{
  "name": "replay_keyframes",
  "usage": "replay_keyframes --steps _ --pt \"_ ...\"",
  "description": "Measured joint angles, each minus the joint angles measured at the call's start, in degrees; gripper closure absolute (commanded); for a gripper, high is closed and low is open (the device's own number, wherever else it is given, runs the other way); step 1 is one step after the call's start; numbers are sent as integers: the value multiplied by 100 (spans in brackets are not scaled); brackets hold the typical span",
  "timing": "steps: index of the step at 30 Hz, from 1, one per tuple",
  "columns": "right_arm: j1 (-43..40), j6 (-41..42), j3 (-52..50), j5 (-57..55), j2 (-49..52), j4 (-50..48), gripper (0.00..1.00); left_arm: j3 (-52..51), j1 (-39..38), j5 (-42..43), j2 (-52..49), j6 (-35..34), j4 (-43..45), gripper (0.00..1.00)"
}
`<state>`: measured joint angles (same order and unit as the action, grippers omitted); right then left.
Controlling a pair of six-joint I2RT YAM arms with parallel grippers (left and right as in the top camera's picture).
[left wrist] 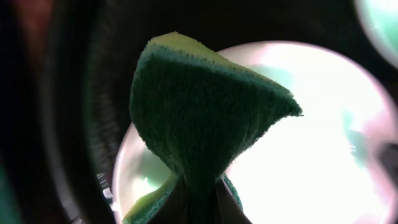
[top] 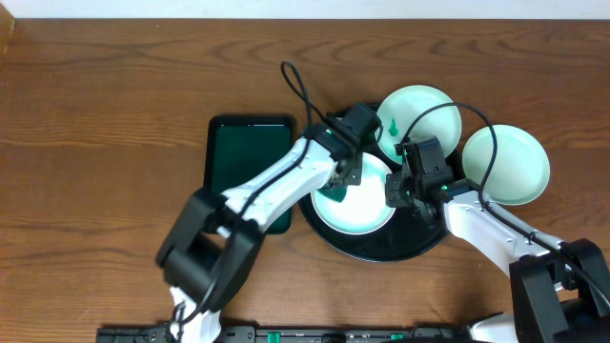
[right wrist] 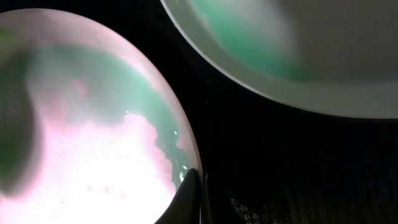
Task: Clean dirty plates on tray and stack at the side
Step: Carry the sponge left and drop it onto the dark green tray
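Brown wooden bench (top: 105, 105) fills the overhead view, and both of my arms reach in from the near edge toward the middle.

Left jaws are clamped on a sponge (left wrist: 199, 106), pinching it at its near end. Its dark green scouring face is turned toward my left wrist camera, and a yellow edge shows along the top. The sponge hangs over the left part of a small white plate (top: 367, 211). I cannot tell whether it touches the plate.

Right jaws are pressed together. One dark fingertip (right wrist: 188, 198) sits right at the right rim of that same plate. I cannot tell whether the rim is caught between the jaws.

This centre plate lies inside the large round black tray (top: 381, 253), toward its left side. Its glossy face shows a pale green tint over part of it.

A second plate (top: 419, 112) sits at the far edge of the black tray, with a small green smear (top: 393, 124) on its left side. From above I cannot tell whether it rests on the tray's rim.

A third plate (top: 505, 164) lies on the bench just to the right of the black tray, close beside the second plate.

A dark green rectangular tray (top: 250, 152) lies on the bench left of the black tray, its near left corner hidden under my left arm (top: 276, 181).
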<state>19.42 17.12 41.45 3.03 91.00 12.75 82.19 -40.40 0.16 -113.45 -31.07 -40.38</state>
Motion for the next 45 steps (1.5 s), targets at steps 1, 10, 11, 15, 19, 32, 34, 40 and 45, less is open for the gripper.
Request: replay_keyframes --steps 1,10,11,15,19,32,34,40,45 --pt "0 0 0 0 0 0 99 0 0 44 -96 -15 13 93" --pt "0 0 0 -4 0 -7 99 7 149 1016 -345 -20 127 93" --pt "0 0 0 -7 0 -11 99 7 162 1163 -345 -17 122 93" --pt "0 0 0 -15 0 -17 99 2 136 1873 -345 -13 92 93" --pt "0 0 0 -13 0 -13 99 -26 48 2341 -225 4 61 93" --pt "0 0 0 -4 0 -11 99 -81 942 2138 1582 457 -798 93" --pt "0 0 0 -4 0 -11 99 -81 1255 1895 1631 533 -1043 93" --pt "0 0 0 -4 0 -9 99 -85 2238 1038 1631 944 -1843 93" --pt "0 0 0 -4 0 -11 99 -151 2881 468 1631 1261 -1965 93"
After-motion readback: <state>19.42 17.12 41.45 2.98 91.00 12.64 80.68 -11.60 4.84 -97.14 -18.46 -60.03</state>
